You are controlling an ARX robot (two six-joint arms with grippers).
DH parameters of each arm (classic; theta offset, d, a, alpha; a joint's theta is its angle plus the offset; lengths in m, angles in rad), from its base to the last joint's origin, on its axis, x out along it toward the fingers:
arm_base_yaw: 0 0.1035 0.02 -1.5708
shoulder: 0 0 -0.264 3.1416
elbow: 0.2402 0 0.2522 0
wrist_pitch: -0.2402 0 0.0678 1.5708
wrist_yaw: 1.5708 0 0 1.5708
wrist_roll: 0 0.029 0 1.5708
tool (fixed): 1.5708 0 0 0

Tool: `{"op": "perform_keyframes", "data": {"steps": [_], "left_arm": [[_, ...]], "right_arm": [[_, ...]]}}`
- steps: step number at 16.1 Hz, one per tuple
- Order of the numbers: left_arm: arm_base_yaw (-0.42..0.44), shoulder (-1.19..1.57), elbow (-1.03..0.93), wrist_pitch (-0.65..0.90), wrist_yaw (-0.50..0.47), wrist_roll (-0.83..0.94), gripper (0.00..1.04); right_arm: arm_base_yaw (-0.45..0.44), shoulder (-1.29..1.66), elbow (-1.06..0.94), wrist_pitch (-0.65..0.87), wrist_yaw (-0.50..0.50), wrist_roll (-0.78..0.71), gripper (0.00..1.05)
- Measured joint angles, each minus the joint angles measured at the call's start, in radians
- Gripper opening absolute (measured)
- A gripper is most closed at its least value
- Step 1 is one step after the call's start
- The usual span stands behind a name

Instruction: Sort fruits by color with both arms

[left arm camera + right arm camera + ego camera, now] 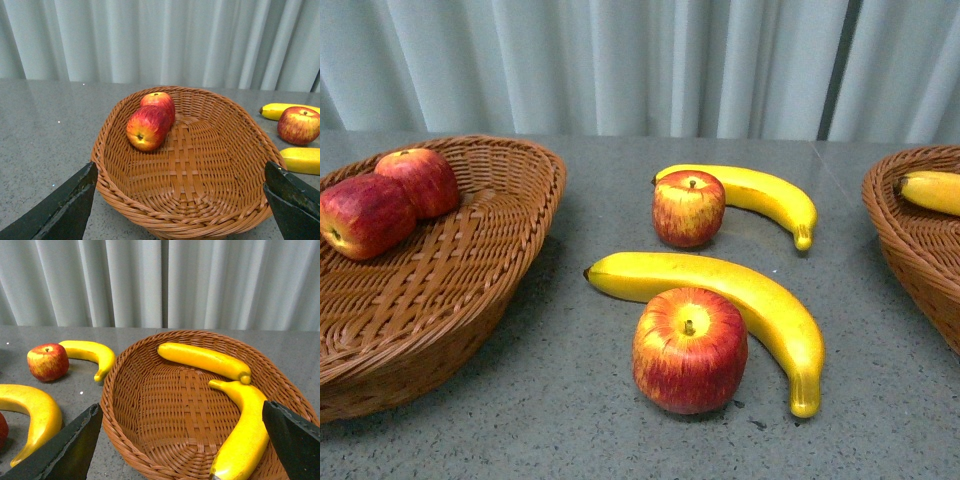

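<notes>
Plainly left claw (pixel 181 170) and right claw (pixel 182 410) gape empty; banana (pixel 760 300) curls round apple (pixel 690 350).

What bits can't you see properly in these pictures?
- Front view: the right basket is cut off by the picture edge, and only one banana end shows inside.
- Right wrist view: the near apple is almost wholly cut off by the edge.
- Left wrist view: the near banana is cut off by the edge.

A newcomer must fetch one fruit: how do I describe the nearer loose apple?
On the grey table, between the left basket and right basket, lie two apple-banana pairs. The nearer apple sits inside the curve of the bigger banana. Unlike the far apple, it stands closest to the front camera.
</notes>
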Motion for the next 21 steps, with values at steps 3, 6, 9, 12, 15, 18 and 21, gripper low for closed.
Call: {"op": "perform_keyframes", "data": {"steps": [3, 6, 9, 12, 15, 18, 21], "left_arm": [[0.000, 0.000, 0.000, 0.000, 0.000, 0.000, 0.98], [0.000, 0.000, 0.000, 0.000, 0.000, 0.000, 0.98], [0.000, 0.000, 0.000, 0.000, 0.000, 0.000, 0.98], [-0.209, 0.229, 0.131, -0.217, -0.433, -0.151, 0.98], [-0.223, 0.416, 0.235, 0.021, -0.570, -0.154, 0.98], [-0.280, 0.815, 0.427, 0.311, -0.253, -0.033, 0.98], [-0.352, 1.131, 0.567, 0.304, 0.028, 0.076, 0.98]], "right_arm": [[0.000, 0.000, 0.000, 0.000, 0.000, 0.000, 0.98], [0.000, 0.000, 0.000, 0.000, 0.000, 0.000, 0.98], [0.000, 0.000, 0.000, 0.000, 0.000, 0.000, 0.98], [0.000, 0.000, 0.000, -0.001, 0.000, 0.002, 0.98], [0.000, 0.000, 0.000, 0.000, 0.000, 0.002, 0.98], [0.000, 0.000, 0.000, 0.001, 0.001, 0.002, 0.98], [0.000, 0.000, 0.000, 0.001, 0.000, 0.002, 0.98]]}}
